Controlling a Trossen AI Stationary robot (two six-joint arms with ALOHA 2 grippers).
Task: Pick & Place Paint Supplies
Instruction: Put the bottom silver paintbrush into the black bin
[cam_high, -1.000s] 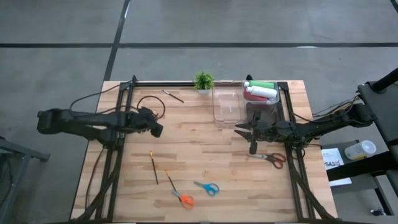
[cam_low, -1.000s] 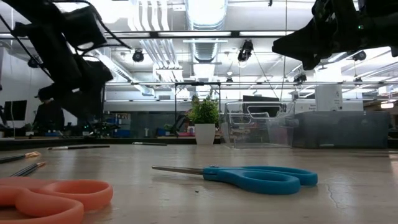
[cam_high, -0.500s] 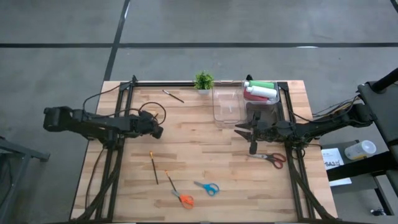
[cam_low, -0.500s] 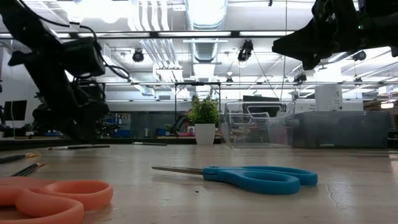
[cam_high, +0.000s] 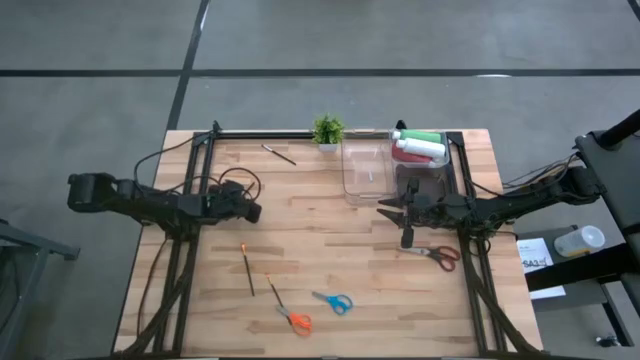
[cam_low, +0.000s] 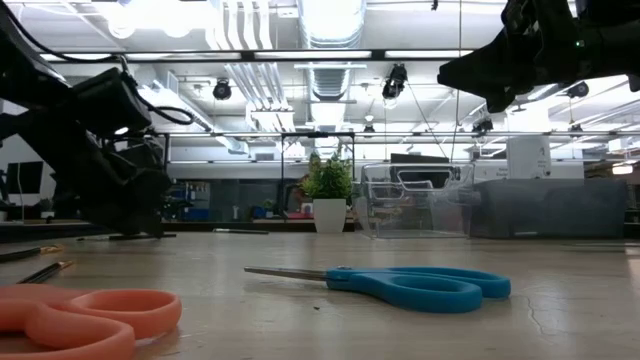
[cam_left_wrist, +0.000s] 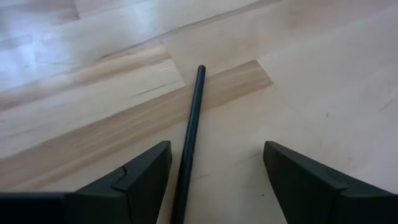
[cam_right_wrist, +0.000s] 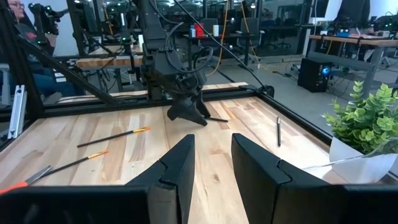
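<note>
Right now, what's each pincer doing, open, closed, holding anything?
Left pincer: open, low over the table, straddling a thin dark brush, not gripping it.
Right pincer: slightly open, holding nothing, near the clear bin.

My left gripper (cam_left_wrist: 214, 171) straddles a dark brush (cam_left_wrist: 191, 134) whose near end runs off at six o'clock; its bristle tip isn't visible.

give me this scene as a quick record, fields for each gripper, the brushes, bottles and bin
left gripper: open, low over the table, straddling a dark brush
right gripper: empty, jaws slightly apart, hovering near the red scissors
other brushes: two with orange tips lying mid-table, one near the far edge
bottles: green, red and white, already in a bin at the far right
clear bin: beside the plant, looks empty
</note>
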